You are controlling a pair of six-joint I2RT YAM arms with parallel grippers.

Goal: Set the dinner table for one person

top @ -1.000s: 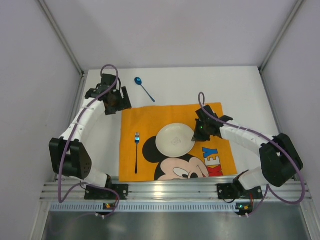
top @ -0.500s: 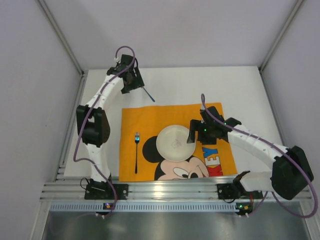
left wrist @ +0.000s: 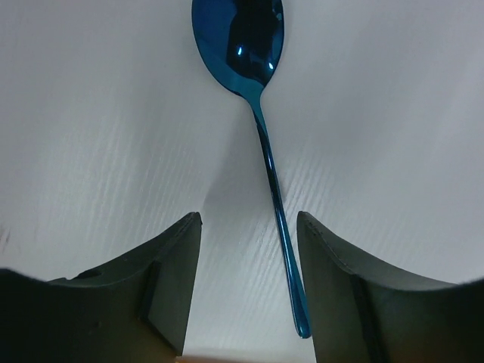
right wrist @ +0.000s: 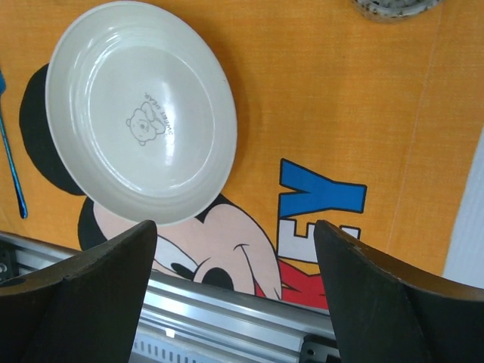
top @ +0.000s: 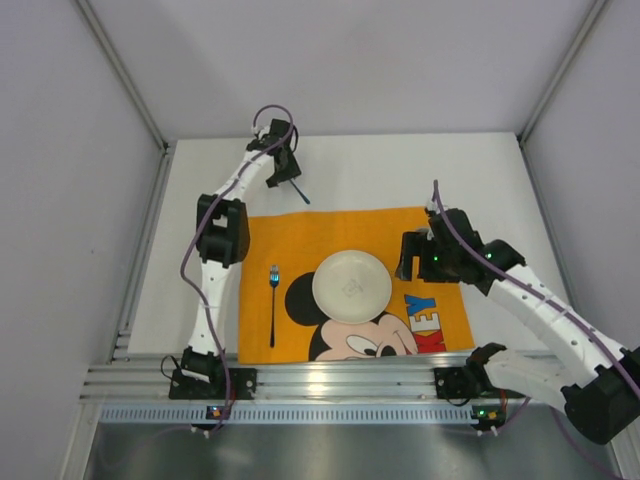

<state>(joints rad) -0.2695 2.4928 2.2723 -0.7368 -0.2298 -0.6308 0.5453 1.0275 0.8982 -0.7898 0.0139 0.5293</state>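
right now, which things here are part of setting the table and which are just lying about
Part of the job: plate, fork, spoon, orange cloth, dinner table.
Just there: metal rail, enclosure walls.

Overhead view down on dinner table [top: 400, 170]; wrist views close above spoon [left wrist: 239, 44], plate [right wrist: 144, 113], both shared overhead.

The left arm [top: 214, 292] lay stretched far forward, the left tool [top: 283, 166] pointing down, jaws partly apart. The right arm [top: 541, 302] bent inward, the right tool [top: 410, 256] spread wide.
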